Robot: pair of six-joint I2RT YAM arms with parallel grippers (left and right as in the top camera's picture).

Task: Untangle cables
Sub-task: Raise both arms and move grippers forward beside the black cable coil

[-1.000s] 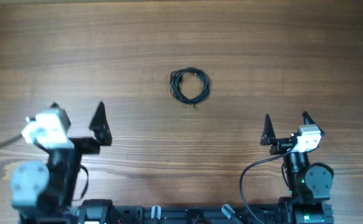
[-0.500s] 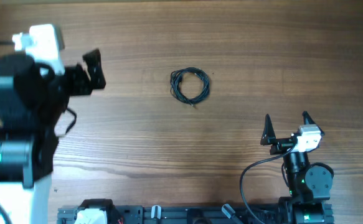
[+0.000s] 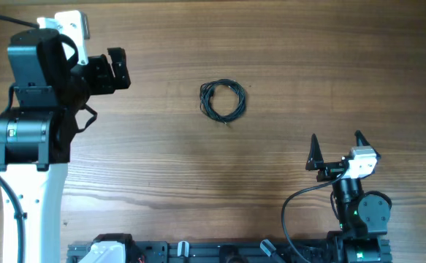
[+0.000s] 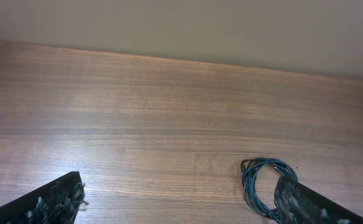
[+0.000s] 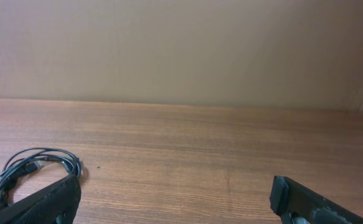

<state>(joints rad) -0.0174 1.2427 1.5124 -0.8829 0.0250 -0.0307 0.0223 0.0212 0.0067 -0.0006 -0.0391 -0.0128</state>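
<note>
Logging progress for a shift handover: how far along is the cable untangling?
Done: nothing visible; the cables lie in one small coil on the table. In hand: nothing; the left gripper is open, off to the coil's left, and the right gripper is open, near the table's front edge, both apart from it. Left: grasping and spreading the coil.

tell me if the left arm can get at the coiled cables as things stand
Probably yes: the cables lie alone on the table, and the left fingers stand open facing them, with nothing between.
</note>
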